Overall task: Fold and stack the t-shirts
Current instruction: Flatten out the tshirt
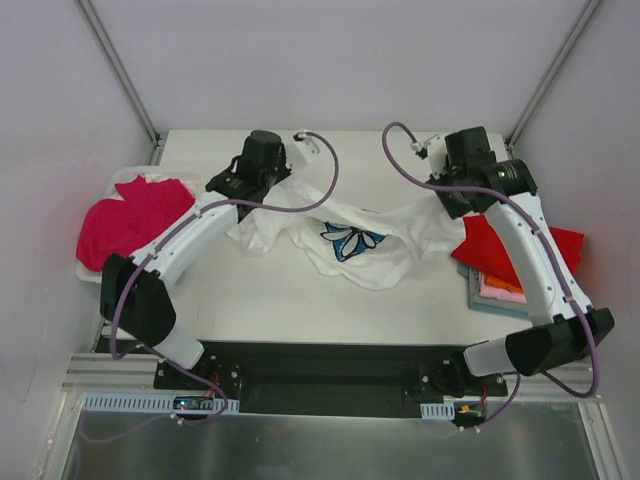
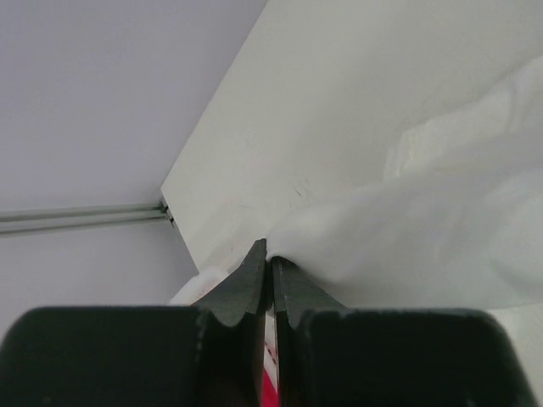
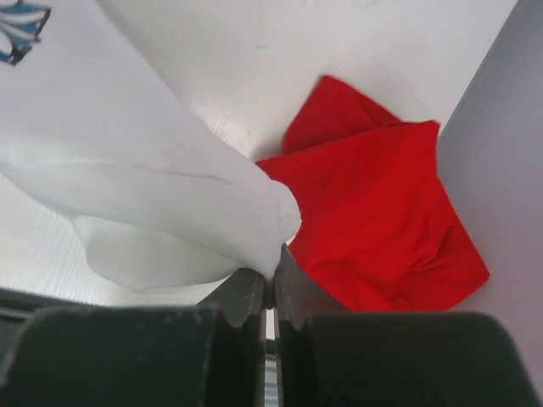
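Observation:
A white t-shirt with a blue daisy print hangs loosely between my two grippers above the table's middle. My left gripper is shut on its left edge. My right gripper is shut on its right edge. A magenta t-shirt lies crumpled in a white bin at the left. A red t-shirt lies on top of a stack at the right, also in the right wrist view. Pink and orange edges show under it.
The white bin stands at the table's left edge. The stack rests on a folded grey garment at the right edge. Side walls close in on both sides. A frame post stands at the table's far corner.

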